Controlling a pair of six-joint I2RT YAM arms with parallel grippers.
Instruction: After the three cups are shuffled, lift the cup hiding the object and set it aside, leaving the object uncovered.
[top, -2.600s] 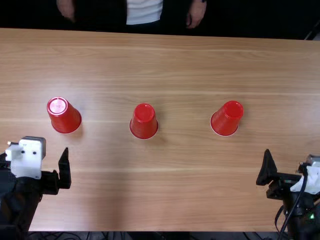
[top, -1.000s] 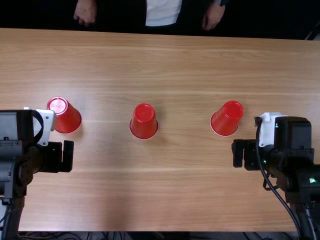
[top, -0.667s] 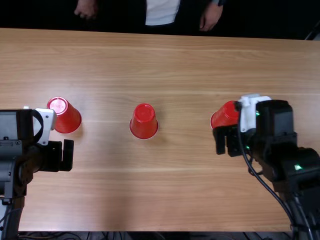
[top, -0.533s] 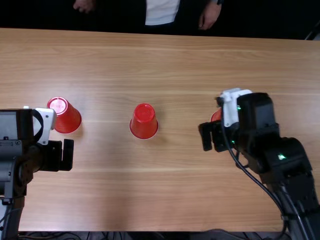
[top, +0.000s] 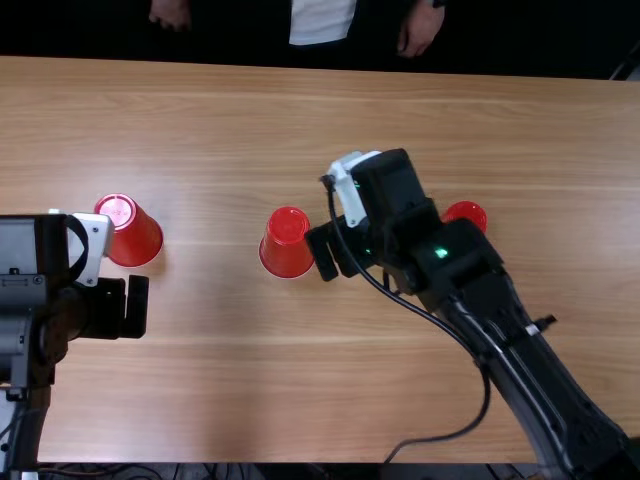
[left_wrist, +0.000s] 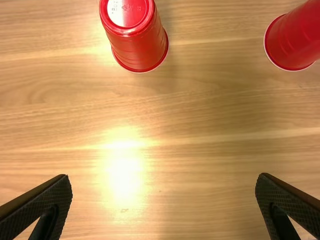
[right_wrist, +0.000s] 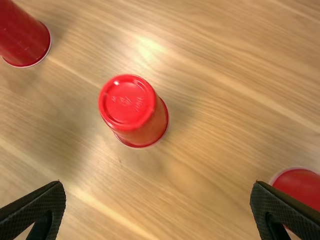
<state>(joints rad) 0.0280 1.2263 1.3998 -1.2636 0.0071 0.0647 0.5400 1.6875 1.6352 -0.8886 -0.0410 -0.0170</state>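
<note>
**A:** Which step is in hand?

**B:** The approach, it is judged. No cup is lifted yet; all three stand mouth-down on the table (top: 400, 120). The left gripper (top: 132, 305) is held at the near left, fingers spread wide and nothing held, with the left cup (top: 128, 232) just beyond it. The middle cup (top: 287, 243) seems to be the one chosen: the right gripper (top: 328, 255) is held above and just to its right, fingers also spread wide and empty. The right cup (top: 465, 214) is half covered by that arm.

**A:** And the object?

**B:** It cannot be seen, and which cup hides it cannot be told.

**A:** What is called for next?

**B:** The fingers would have to be lowered around the middle cup's wall and closed gently, since the wall may be easily crushed. The cup would then be raised straight up and set aside.

**A:** Is anything in the way?

**B:** The neighbouring cups are set well apart from it. The set-down spot should be kept away from them.
</note>
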